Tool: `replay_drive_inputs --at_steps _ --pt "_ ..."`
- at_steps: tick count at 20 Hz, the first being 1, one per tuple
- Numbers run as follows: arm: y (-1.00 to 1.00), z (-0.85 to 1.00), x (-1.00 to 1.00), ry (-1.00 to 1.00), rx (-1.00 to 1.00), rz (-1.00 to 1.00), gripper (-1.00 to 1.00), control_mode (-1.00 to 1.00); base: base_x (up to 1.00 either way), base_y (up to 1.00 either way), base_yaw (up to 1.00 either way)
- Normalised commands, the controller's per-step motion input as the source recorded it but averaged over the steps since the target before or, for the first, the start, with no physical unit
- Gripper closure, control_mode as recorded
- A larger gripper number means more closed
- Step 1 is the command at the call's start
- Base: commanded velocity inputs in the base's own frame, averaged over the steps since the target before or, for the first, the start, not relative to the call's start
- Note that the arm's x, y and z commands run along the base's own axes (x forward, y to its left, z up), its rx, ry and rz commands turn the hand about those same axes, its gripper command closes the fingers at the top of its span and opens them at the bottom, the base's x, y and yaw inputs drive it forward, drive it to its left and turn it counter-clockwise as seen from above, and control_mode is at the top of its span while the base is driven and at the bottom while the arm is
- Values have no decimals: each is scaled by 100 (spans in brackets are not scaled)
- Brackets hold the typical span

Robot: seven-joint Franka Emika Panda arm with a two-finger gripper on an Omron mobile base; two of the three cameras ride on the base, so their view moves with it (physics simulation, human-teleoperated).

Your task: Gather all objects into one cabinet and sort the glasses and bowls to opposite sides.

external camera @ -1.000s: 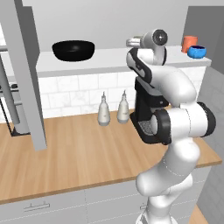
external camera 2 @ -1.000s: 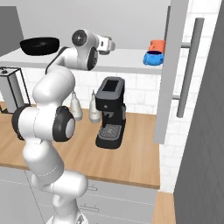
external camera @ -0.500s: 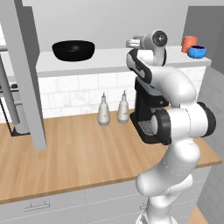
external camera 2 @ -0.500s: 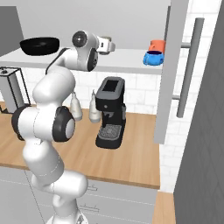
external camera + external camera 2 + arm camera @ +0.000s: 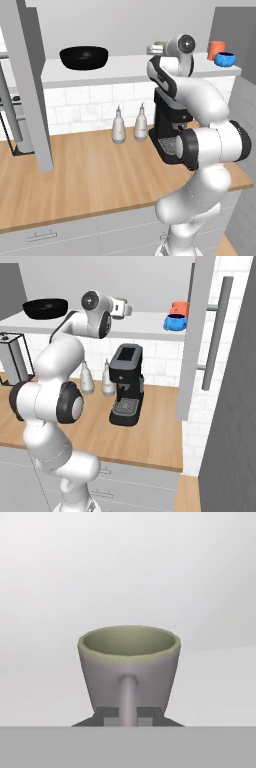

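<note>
Showing a thin handle, upright grey-green cup (image 5: 129,664), olive inside.

two base views from behind the arm, left and right, sharing the cabinet (image 5: 125,67) shelf, hand view close on grey-green cup (image 5: 129,667)

black bowl (image 5: 84,56): glossy | cup (image 5: 129,667): matt grey-green, smooth | counter (image 5: 95,175): wood grain | arm (image 5: 210,145): glossy white

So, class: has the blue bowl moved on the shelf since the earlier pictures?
No. The blue bowl sits beside the red glass at the right end of the shelf, as before.
</note>
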Motion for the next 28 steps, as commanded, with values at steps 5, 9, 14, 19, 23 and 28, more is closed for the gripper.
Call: replay_drive_inputs --at_steps 5,9,14,19,23,28 --pt "-14 0 -51 0 0 0 100 -100 0 0 0" --pt "-9 0 -47 0 0 0 100 -100 0 0 0" --pt "-2 0 -39 0 0 0 100 -100 0 0 0" --pt "0 1 -37 0 0 -3 100 -100 0 0 0" --pt "-14 0 -29 0 0 -13 100 -100 0 0 0" --pt "-35 1 -10 0 0 -23 100 -100 0 0 0"
